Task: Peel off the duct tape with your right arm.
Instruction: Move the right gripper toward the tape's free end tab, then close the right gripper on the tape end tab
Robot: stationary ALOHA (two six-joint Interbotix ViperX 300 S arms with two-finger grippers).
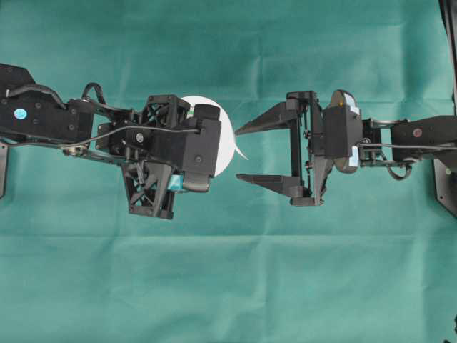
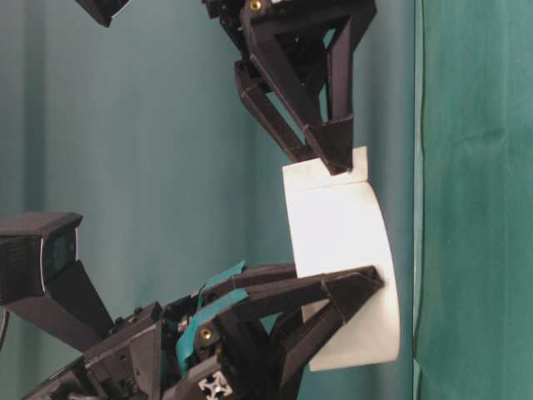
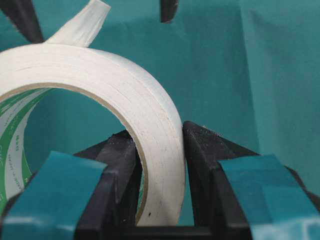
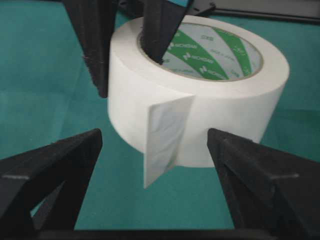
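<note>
Tape sits clamped in the left hand, its loose tab between the open right hand's fingers. Closing squarely on that tab, then pulling straight back, should peel cleanly.

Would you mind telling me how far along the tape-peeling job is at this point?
Done: the left hand is clamped on the wall of the duct tape roll, one finger inside the core, holding it. In hand: the right hand is open, its fingers either side of the loose tab without touching it. Left: closing on the tab and pulling it away.
</note>
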